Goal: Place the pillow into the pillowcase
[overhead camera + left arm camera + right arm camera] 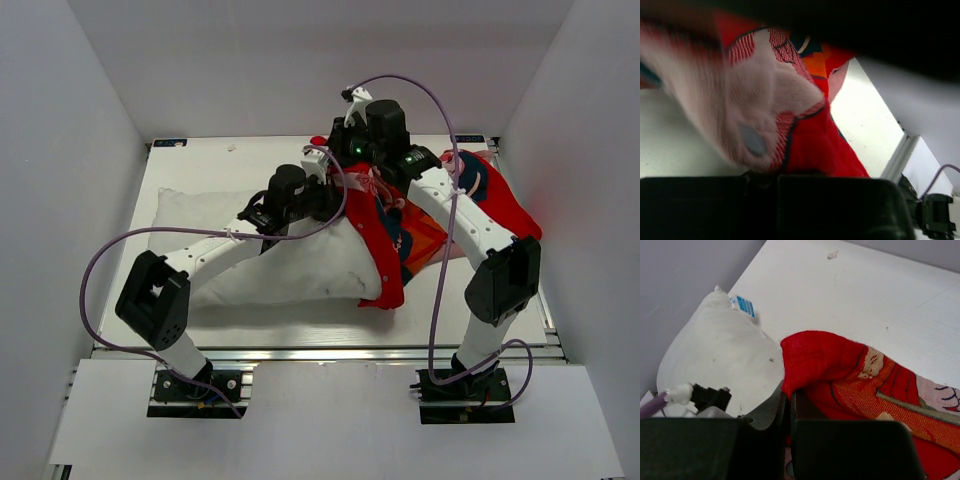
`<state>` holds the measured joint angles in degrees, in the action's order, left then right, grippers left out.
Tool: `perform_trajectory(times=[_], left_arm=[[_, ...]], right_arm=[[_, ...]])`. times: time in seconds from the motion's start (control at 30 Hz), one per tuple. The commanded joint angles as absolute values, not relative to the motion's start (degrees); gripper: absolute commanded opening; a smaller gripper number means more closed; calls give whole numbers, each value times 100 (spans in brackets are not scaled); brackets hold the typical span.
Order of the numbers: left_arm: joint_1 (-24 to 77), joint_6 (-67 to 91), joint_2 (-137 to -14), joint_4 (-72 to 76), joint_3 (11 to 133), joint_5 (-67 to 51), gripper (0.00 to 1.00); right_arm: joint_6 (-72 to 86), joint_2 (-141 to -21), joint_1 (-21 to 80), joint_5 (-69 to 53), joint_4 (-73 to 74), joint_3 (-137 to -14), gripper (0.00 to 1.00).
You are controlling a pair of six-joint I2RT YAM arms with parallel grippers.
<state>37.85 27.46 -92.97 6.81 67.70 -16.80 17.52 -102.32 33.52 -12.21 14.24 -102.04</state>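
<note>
Atop table [220, 160], pillowcase [385, 250] over pillow's [300, 265] R end

Top cam looks down; both wrist cams close on pillowcase [372, 228].

- You are looking at a robot laboratory cell, not a home room.
- Plain white panels close it on three sides: the left wall [70, 150], the back wall [300, 70] and the right wall [590, 150].
- The table [240, 160] is a bare white board, with an aluminium rail [330, 353] along its near edge.
- The left arm [200, 255] and the right arm [465, 225] are bolted there on black base plates [195, 385].
- A purple cable [88, 290] hangs in a loop from each arm, and a green light [357, 150] shines on one wrist.
- The pillow [290, 270] and the pillowcase [372, 232] are home things, but here they lie on this test table.
</note>
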Motion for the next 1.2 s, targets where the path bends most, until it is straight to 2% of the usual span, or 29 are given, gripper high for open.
perform_trajectory(times=[0.0, 0.07, 0.17, 0.27, 0.3, 0.37, 0.4, 0.47, 0.5, 0.63, 0.83, 0.93, 1.0, 1.17], left_arm=[[4035, 2119, -8789, 1213, 7233, -1917, 0], [3999, 2083, -8815, 1169, 7277, -1820, 0], [3885, 2092, -8999, 1011, 7277, -1530, 0], [3727, 2241, -9219, 730, 7243, -1354, 0], [3666, 2293, -9298, 677, 7129, -1310, 3], [3604, 2399, -9290, 694, 6953, -1170, 14], [3560, 2434, -9238, 651, 6787, -1091, 29], [3498, 2452, -9132, 615, 6654, -976, 42], [3437, 2452, -8975, 485, 6592, -897, 53], [3200, 2216, -8605, -296, 6775, -458, 68], [2988, 1899, -7869, -1713, 6962, 176, 73], [2997, 2090, -7472, -2012, 6830, -235, 76], [3207, 2458, -7094, -2100, 6601, -544, 78], [4585, 2952, -6803, -2845, 6355, -80, 79]], right_arm=[[1768, -10423, 3375, -1731, 1045, -9862, 2], [1600, -10511, 3340, -1723, 1107, -9529, 3], [1310, -10599, 3331, -1617, 1151, -9186, 11], [1047, -10687, 3340, -1547, 1187, -9114, 28], [976, -10714, 3340, -1442, 1195, -9132, 39], [731, -10758, 3322, -1354, 1230, -9175, 49], [695, -10767, 3296, -1362, 1230, -9228, 60], [598, -10740, 3208, -1354, 1230, -9290, 68], [563, -10714, 3156, -1345, 1230, -9368, 72], [335, -10451, 2796, -1397, 1353, -9632, 76], [27, -9748, 2251, -1477, 1634, -9441, 76], [-332, -9125, 2188, -1450, 1792, -9019, 76], [-491, -8503, 2180, -1476, 1907, -8448, 77], [-563, -7218, 2215, -1582, 2406, -7025, 77]])
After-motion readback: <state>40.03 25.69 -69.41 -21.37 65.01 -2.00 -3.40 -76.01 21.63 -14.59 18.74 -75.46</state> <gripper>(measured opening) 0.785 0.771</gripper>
